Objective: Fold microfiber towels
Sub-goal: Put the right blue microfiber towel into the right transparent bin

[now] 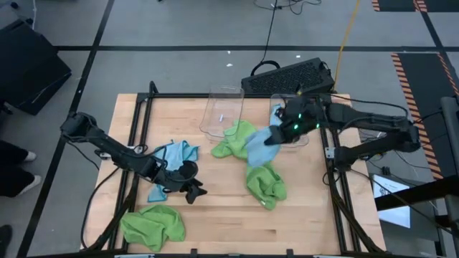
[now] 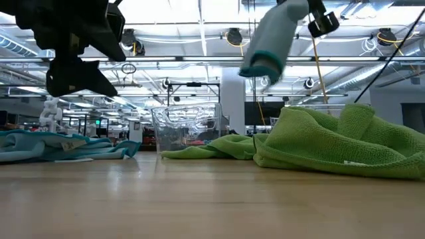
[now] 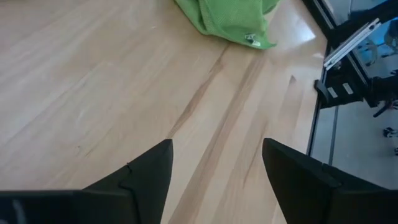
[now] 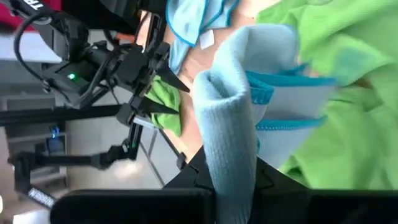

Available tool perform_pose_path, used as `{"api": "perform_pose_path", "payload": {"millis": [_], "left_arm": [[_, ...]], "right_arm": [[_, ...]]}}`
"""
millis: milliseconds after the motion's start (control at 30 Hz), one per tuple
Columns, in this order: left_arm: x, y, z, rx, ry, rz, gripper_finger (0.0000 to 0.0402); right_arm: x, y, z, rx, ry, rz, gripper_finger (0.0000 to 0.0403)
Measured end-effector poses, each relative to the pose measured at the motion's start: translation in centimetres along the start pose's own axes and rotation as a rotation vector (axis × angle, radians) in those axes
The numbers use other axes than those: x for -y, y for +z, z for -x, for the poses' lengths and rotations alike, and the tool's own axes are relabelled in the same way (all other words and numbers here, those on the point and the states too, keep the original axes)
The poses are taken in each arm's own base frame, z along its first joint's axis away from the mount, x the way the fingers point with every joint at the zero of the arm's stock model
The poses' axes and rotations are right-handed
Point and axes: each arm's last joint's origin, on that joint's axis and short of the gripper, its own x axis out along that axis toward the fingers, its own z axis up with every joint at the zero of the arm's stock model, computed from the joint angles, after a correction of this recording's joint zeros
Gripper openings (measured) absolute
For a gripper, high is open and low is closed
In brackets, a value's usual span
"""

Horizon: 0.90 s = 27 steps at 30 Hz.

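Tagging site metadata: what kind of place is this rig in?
Probably an industrial robotics lab or workshop. The low view shows a big hall with exposed ceiling pipes and strip lights; the high view shows hazard floor tape and a wooden bench.

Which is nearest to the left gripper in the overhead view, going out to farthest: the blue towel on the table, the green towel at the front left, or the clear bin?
From the left gripper:
1. Blue towel on the table, just behind it toward the left.
2. Green towel at the front left, near the table's front edge.
3. Clear bin, at the back, near the middle.
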Motion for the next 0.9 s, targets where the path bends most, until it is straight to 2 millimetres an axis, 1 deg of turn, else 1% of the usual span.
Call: {"api": "perform_pose_path", "payload": {"millis": [67, 267, 433, 533, 600, 667, 767, 833, 900], "left_arm": [[0.0, 0.0, 0.0, -0.002, 0.004, 0.008, 0.0248], [-0.2, 0.1, 0.0, 0.000, 0.015, 0.062, 0.0248], [-0.3, 0.1, 0.0, -0.002, 0.020, 0.135, 0.0248], [-0.3, 0.1, 0.0, -0.003, 0.025, 0.180, 0.0248], [-0.3, 0.1, 0.0, -0.003, 0.025, 0.203, 0.0248], [-0.3, 0.1, 0.0, -0.003, 0.026, 0.222, 0.0248], [-0.3, 0.1, 0.0, -0.003, 0.028, 0.235, 0.0248], [-0.3, 0.1, 0.0, -0.001, 0.029, 0.236, 0.0248], [-0.4, 0.2, -0.1, 0.007, 0.035, 0.238, 0.0248]], "right_arm": [[1.2, 0.9, 1.0, -0.029, -0.018, 0.006, 0.0013], [3.9, 4.1, 3.4, -0.057, 0.022, 0.088, 0.0013], [6.4, 5.8, 5.1, -0.059, 0.020, 0.159, 0.0013], [7.7, 6.3, 6.4, -0.077, -0.064, 0.288, 0.0013], [8.1, 6.7, 7.3, -0.097, -0.172, 0.358, 0.0013], [8.7, 7.1, 8.2, -0.157, -0.284, 0.410, 0.0013], [8.9, 8.2, 9.4, -0.259, -0.426, 0.485, 0.0013], [9.2, 9.3, 9.7, -0.312, -0.475, 0.511, 0.0013], [9.6, 10.5, 9.5, -0.331, -0.490, 0.541, 0.0013]]}}
